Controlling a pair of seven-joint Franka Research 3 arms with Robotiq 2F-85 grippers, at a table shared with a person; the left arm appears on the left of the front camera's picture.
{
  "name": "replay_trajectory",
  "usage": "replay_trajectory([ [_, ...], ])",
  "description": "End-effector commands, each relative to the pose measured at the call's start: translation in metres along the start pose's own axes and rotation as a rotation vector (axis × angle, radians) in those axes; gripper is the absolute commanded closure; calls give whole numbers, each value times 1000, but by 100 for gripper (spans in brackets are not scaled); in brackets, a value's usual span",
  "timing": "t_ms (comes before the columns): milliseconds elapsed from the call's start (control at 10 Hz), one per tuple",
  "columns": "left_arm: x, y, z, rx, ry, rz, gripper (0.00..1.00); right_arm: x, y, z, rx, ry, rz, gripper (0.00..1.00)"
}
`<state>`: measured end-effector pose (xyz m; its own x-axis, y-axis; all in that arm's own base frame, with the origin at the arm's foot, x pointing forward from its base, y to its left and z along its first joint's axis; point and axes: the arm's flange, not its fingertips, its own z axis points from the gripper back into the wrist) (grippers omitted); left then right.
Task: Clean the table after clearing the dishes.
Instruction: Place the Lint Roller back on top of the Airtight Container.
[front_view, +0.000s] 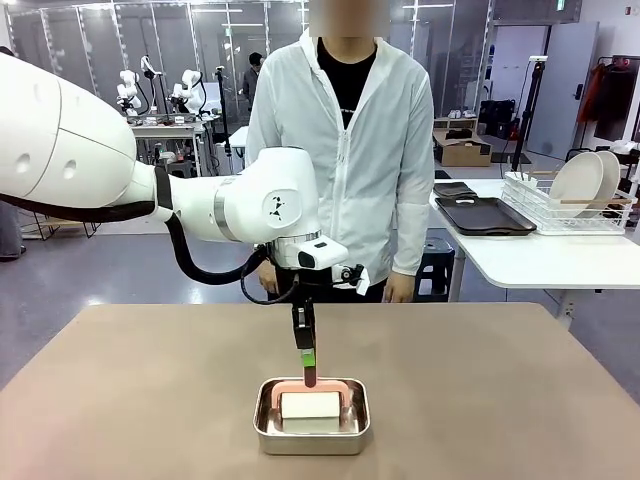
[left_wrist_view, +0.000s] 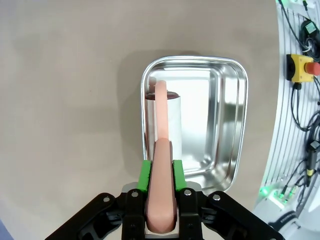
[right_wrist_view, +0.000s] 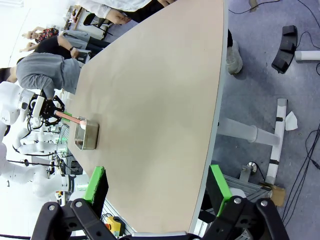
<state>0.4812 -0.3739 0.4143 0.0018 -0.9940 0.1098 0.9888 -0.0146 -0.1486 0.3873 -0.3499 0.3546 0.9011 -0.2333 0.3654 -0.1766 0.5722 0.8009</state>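
Note:
The taupe-brown table (front_view: 490, 400) holds a small steel pan (front_view: 312, 432) near its front edge. A white roller (front_view: 310, 405) with a pink handle (front_view: 308, 383) lies in the pan. My left gripper (front_view: 309, 362) points straight down over it, its green pads (left_wrist_view: 144, 176) pressed on both sides of the pink handle (left_wrist_view: 161, 190). In the right wrist view, my right gripper (right_wrist_view: 159, 189) hangs open with nothing between its fingers, off the table's (right_wrist_view: 160, 100) edge. White plates (front_view: 588, 180) stand in a wire rack and dark trays (front_view: 485, 215) lie on the white side table.
A person (front_view: 345, 150) in a white jacket stands at the far side, hands down. The white side table (front_view: 540, 255) stands at the back right. In the right wrist view the pan (right_wrist_view: 86, 136) is far off, with table legs and cables on the floor.

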Motion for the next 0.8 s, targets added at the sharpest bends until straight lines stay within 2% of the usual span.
replay_trajectory([
  [0,-4,-1,-4,25,-6,-16,46,-5,4,-1,-13,3,5,0],
  [100,-4,-3,1,28,-18,0,39,-5,4,-1,-13,3,5,0],
  [200,-6,-3,6,32,-31,11,12,-5,4,-1,-13,3,5,0],
  [300,-7,-5,9,35,-43,11,6,-5,4,-1,-13,3,5,0],
  [400,-8,-7,14,41,-43,7,0,-5,4,-1,-13,3,5,0],
  [600,-10,-11,23,58,-57,5,0,-5,4,-1,-13,3,5,0],
  [700,-11,-11,26,64,-56,6,5,-5,4,-1,-13,3,5,0],
])
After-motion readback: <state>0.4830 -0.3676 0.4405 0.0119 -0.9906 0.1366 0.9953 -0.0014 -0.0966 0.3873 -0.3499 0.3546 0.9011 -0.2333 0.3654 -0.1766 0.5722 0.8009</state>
